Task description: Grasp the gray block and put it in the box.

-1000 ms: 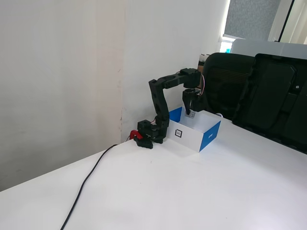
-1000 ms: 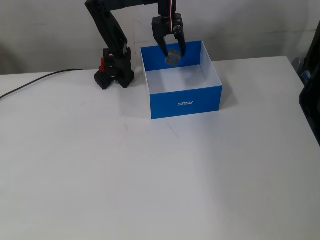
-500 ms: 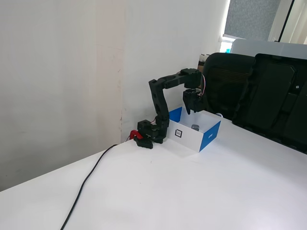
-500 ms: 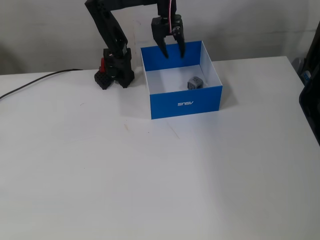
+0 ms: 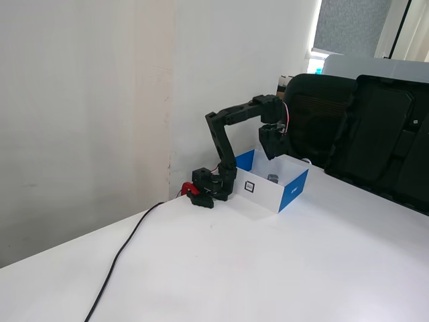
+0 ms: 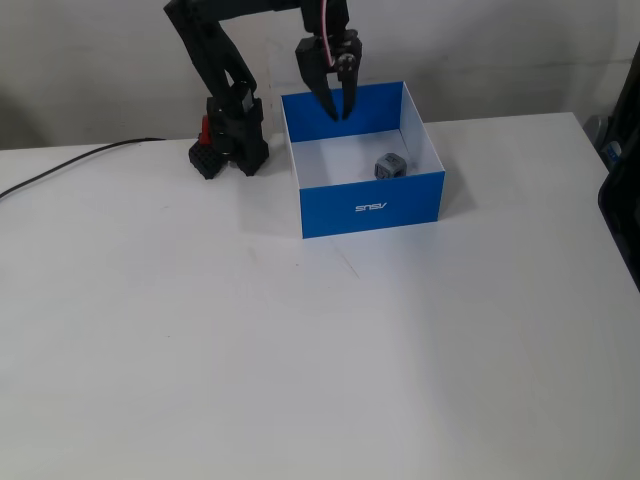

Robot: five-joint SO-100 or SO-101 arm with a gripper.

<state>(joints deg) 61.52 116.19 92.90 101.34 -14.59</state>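
The gray block (image 6: 390,166) lies on the floor of the box (image 6: 370,207), near its front right corner, and it peeks over the rim as a small gray lump (image 5: 273,178). The box is open-topped, blue on the front, white on the side (image 5: 265,192) that carries a small square marker. My gripper (image 6: 341,114) hangs above the box's back wall, pointing down, open with a narrow gap and nothing between its fingers. In the other fixed view the gripper (image 5: 271,156) is clear above the box's rim.
The arm's base (image 6: 228,150) stands left of the box with a red part beside it. A black cable (image 6: 70,160) runs off to the left across the white table. Black chairs (image 5: 362,134) stand behind the table's far edge.
The gray block left my gripper and dropped into the box. Since then the gripper has risen a little, drifted left, and its fingers have come closer together.
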